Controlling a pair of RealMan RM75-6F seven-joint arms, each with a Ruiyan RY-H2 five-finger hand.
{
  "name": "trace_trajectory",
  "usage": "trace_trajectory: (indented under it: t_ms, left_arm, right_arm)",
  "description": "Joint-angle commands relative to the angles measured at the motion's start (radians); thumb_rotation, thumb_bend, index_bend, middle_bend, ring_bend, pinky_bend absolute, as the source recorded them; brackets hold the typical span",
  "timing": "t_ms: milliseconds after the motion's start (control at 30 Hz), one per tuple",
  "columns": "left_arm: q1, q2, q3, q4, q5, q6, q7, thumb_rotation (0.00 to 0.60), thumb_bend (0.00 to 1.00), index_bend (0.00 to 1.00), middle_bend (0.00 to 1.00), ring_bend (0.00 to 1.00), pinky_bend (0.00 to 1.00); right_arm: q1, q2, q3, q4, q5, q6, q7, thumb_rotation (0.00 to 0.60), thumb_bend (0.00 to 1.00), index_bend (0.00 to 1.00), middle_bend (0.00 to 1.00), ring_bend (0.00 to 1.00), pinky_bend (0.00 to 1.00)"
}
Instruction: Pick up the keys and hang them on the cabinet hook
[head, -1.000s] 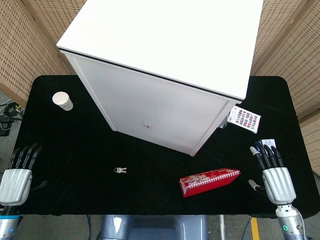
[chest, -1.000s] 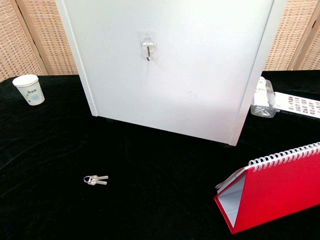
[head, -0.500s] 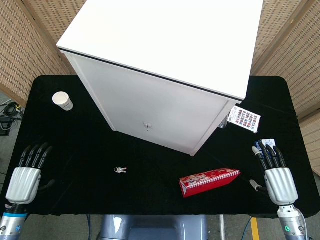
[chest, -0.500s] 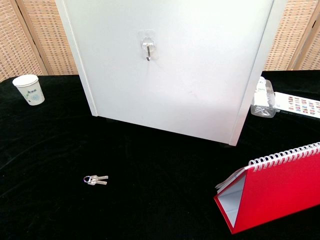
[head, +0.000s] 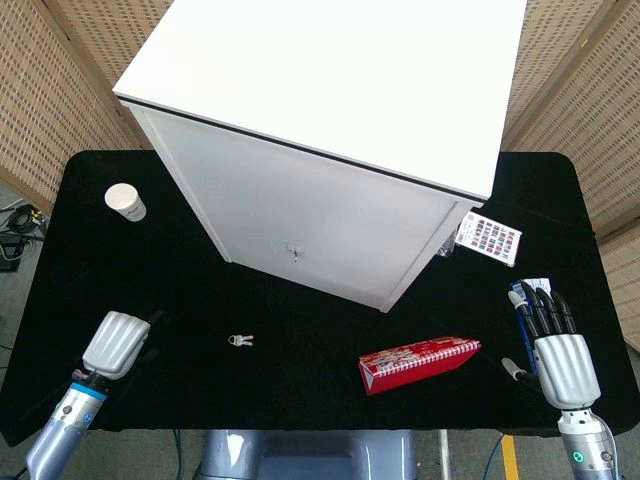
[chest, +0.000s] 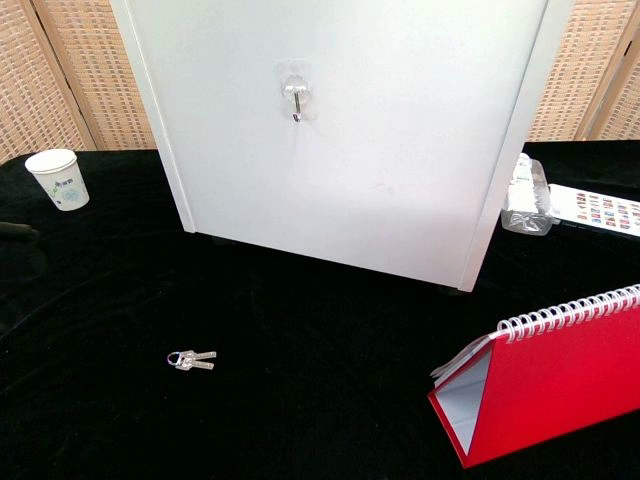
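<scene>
Hovering low over the near-left part of the black cloth-covered desk (head: 180, 250), the left robot hand (head: 117, 343) shows only its pale grey back in the head view; its fingers are hidden beneath it, so whether they are spread or curled cannot be told, and nothing is seen in its hold. In the chest view only a dark fingertip shows at the left edge. Far back on the left stands a small white paper cup (chest: 55, 178), upright and well apart from everything else. To the right of the left robot hand, the small bunch of silver keys on a ring (chest: 190, 359) lies flat on the cloth, near the front edge, touching nothing. Behind the keys rises the tall white cabinet (chest: 340, 140), with a small metal hook on a clear adhesive pad (chest: 294, 98) high on its front face; the hook is bare. Right of the keys, a red spiral-bound desk calendar (head: 418, 362) stands tent-wise near the front. Beside the cabinet's right corner lies a crumpled clear plastic bottle (chest: 525, 195), and just beyond it a white card printed with coloured squares (head: 488, 240). At the far right the right robot hand (head: 558, 355) rests with straight, spread fingers, holding nothing.
</scene>
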Motion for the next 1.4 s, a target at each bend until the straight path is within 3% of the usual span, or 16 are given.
trace_trajectory:
  t_ms: [33, 400, 733, 1067, 1400]
  left_arm:
    - [-0.074, -0.029, -0.029, 0.010, -0.063, -0.099, 0.045, 0.600, 0.24, 0.40, 0.92, 0.91, 0.79]
    - [-0.172, -0.138, -0.047, 0.082, -0.149, -0.209, 0.139, 0.600, 0.24, 0.48, 0.92, 0.91, 0.79]
    - [-0.204, -0.243, -0.021, 0.140, -0.175, -0.225, 0.199, 0.600, 0.24, 0.51, 0.93, 0.91, 0.79]
    - [-0.221, -0.303, -0.008, 0.199, -0.215, -0.244, 0.216, 0.600, 0.31, 0.50, 0.93, 0.91, 0.79]
    - [-0.243, -0.344, 0.004, 0.218, -0.205, -0.234, 0.211, 0.600, 0.31, 0.51, 0.93, 0.92, 0.79]
  right_arm:
    - [0.000, 0.001, 0.002, 0.001, 0.004, 0.000, 0.005, 0.600, 0.10, 0.08, 0.00, 0.00, 0.00]
    - [-0.001, 0.012, 0.011, 0.000, 0.016, 0.004, 0.034, 0.600, 0.10, 0.08, 0.00, 0.00, 0.00]
    - [-0.001, 0.019, 0.015, 0.000, 0.022, 0.004, 0.058, 0.600, 0.10, 0.08, 0.00, 0.00, 0.00]
    - [-0.002, 0.023, 0.017, -0.002, 0.022, 0.009, 0.070, 0.600, 0.10, 0.08, 0.00, 0.00, 0.00]
    - [-0.001, 0.024, 0.015, -0.004, 0.020, 0.005, 0.073, 0.600, 0.10, 0.08, 0.00, 0.00, 0.00]
